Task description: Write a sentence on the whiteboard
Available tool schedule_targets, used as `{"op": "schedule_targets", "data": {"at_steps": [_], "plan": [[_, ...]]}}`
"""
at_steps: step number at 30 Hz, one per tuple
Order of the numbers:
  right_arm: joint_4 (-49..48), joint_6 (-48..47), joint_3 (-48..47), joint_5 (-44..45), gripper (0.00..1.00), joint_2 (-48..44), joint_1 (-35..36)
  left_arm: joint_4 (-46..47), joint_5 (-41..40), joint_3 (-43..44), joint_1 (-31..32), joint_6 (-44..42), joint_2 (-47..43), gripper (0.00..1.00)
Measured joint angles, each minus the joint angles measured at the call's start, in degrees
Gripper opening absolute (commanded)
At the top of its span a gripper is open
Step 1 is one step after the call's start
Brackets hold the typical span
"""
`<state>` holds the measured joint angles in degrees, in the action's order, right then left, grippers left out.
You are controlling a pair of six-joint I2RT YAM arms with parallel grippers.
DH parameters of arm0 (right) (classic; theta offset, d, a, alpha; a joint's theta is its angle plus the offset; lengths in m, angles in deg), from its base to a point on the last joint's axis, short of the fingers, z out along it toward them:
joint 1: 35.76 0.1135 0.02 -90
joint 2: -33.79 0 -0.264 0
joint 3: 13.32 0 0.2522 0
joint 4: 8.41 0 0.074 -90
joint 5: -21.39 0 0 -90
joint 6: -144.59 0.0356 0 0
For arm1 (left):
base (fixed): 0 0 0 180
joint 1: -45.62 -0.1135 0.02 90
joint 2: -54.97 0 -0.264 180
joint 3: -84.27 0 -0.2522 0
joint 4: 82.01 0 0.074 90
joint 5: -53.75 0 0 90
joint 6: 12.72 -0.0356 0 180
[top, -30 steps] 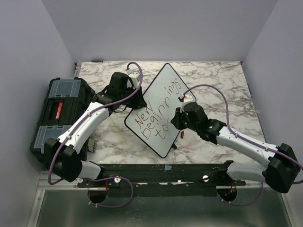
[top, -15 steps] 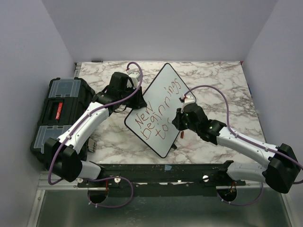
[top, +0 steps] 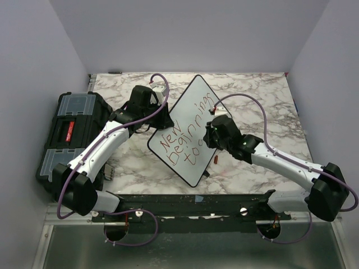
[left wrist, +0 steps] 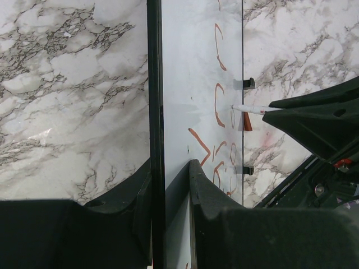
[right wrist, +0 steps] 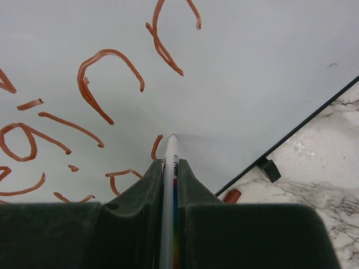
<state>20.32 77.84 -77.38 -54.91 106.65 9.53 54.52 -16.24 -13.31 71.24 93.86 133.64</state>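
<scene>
Right fingers [right wrist: 140, 193] pinching marker [right wrist: 170, 162], whiteboard [top: 196, 103] sentence [top: 188, 137] "New Beginnings to"

The whiteboard [top: 188, 103], white with a thin black frame, has its framed edge clamped between the jaws of the left gripper [left wrist: 170, 168]. The sentence [top: 188, 134], in red handwriting, reads "New Beginnings to" plus a partial letter. Its newest strokes lie just ahead of the jaws of the right gripper [right wrist: 168, 162].

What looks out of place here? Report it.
The whiteboard sits diagonal on the table, the left gripper clamped on its edge. A small red piece, perhaps a marker cap, lies loose beside it.
</scene>
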Motion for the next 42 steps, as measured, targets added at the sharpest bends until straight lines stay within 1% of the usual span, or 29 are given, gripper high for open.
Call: {"op": "schedule_targets", "data": {"at_steps": [13, 24, 28, 42], "plan": [[0.1, -0.4, -5.7, 0.0, 0.01, 3.0, 0.0, 0.0, 0.0, 0.0, 0.0, 0.0, 0.0, 0.00], [-0.1, -0.3, -6.5, 0.0, 0.01, 3.4, 0.0, 0.0, 0.0, 0.0, 0.0, 0.0, 0.0, 0.00], [-0.6, -0.1, -6.0, 0.0, 0.01, 3.2, 0.0, 0.0, 0.0, 0.0, 0.0, 0.0, 0.0, 0.00], [-2.0, 1.4, 0.5, 0.0, 0.01, -0.4, 0.0, 0.0, 0.0, 0.0, 0.0, 0.0, 0.0, 0.00]]}}
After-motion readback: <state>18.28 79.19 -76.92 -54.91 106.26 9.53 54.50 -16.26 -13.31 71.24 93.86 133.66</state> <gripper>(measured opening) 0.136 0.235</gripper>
